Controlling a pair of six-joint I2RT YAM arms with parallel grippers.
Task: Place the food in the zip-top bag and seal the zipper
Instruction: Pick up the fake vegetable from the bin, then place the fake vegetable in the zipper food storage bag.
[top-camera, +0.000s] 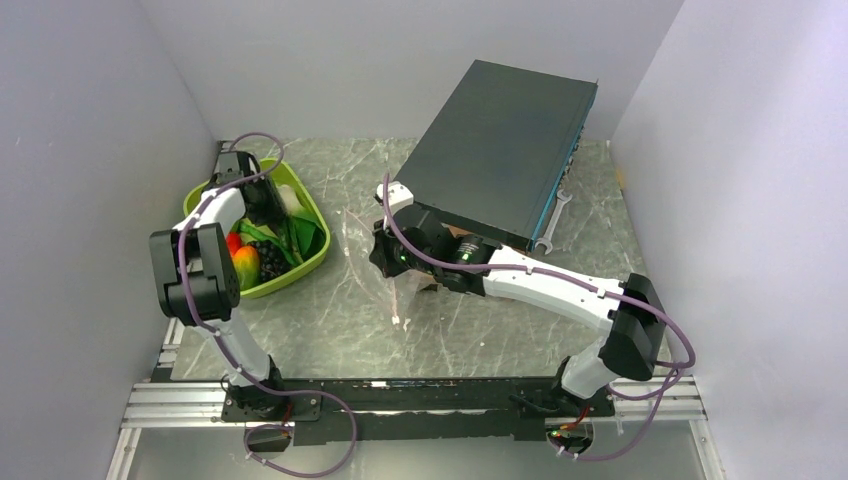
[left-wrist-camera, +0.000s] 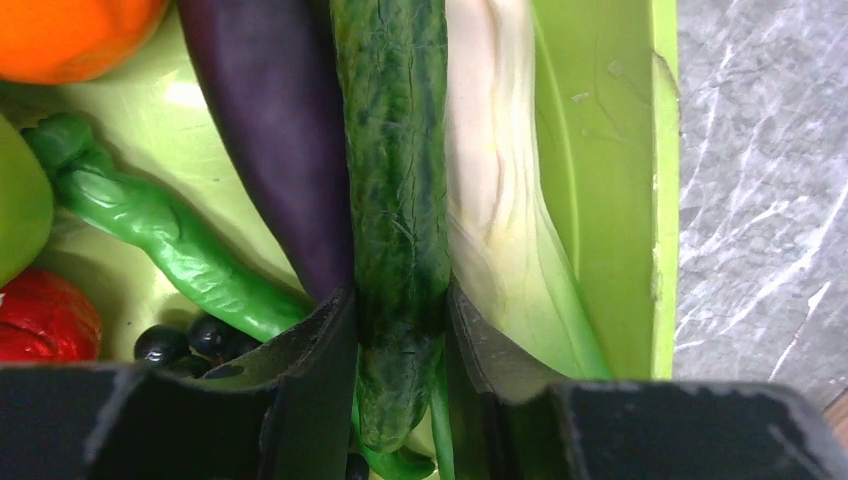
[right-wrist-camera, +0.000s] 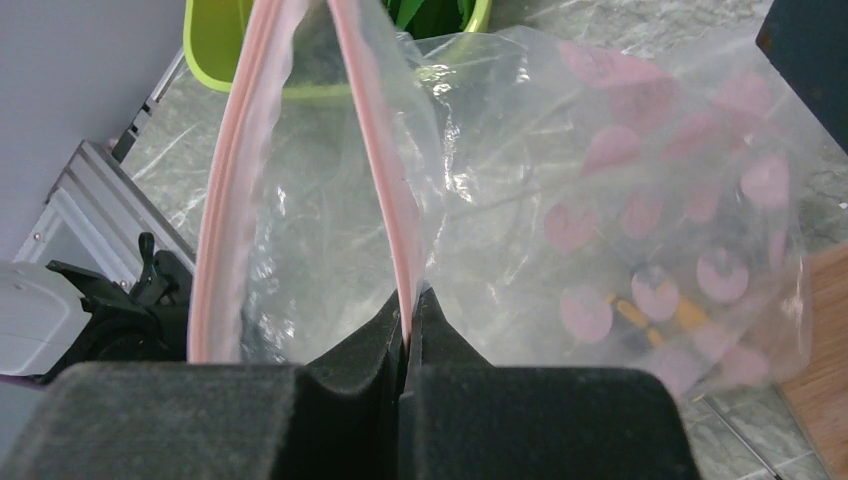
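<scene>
**First pick under way, bag empty**

The left gripper (left-wrist-camera: 398, 310) is down in the lime-green tray (left-wrist-camera: 600, 150) at the far-left corner of the surface (top-camera: 340, 330). Its fingers press against both sides of a dark green cucumber (left-wrist-camera: 390, 150), so it looks clenched on it. The cucumber lies in the tray between the purple eggplant (left-wrist-camera: 270, 130) and a pale leafy stalk (left-wrist-camera: 490, 180), not yet lifted. The orange (left-wrist-camera: 70, 35), a red fruit (left-wrist-camera: 40, 320) and the black grapes (left-wrist-camera: 185, 340) are also in the tray.

The right gripper (right-wrist-camera: 408, 305) is near the middle of the surface, pinched tight on one lip of the zip-top bag (right-wrist-camera: 600, 200). The two halves of the pink zipper (right-wrist-camera: 235, 170) stand apart, so the mouth gapes open towards the tray. No food shows through the clear plastic.

By my reading the task has barely begun. The bag is opened and held ready and one item is gripped. All the food has yet to be carried across and dropped in, and the zipper then has to be pressed shut along its width.
</scene>
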